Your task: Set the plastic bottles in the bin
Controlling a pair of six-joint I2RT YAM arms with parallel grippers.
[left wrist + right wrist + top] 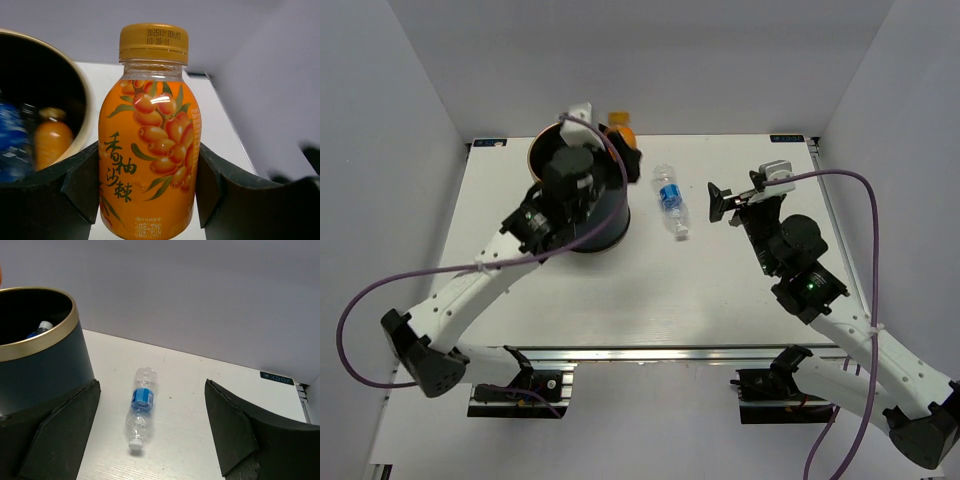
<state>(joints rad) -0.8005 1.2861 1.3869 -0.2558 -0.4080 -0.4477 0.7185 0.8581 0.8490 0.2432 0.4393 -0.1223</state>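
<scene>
My left gripper (623, 148) is shut on an upright orange bottle (150, 150) with an orange cap, its dark fingers (80, 185) pressing on both sides. This orange bottle (620, 128) is held up in the air at the right side of the rim of the dark bin (605, 225) at the back of the table. Inside the bin (82, 95) lie a second orange bottle (50, 142) and a blue-labelled clear bottle (12, 145). Another clear bottle (671, 200) lies on the table, cap toward the front. To the right of it my right gripper (720, 203) is open and empty, facing that bottle (140, 407).
The white table (650, 290) is closed in by pale walls at the back and both sides. The bin (45, 370) stands left of the lying bottle. A black corner marker (276, 377) sits at the table's far right edge.
</scene>
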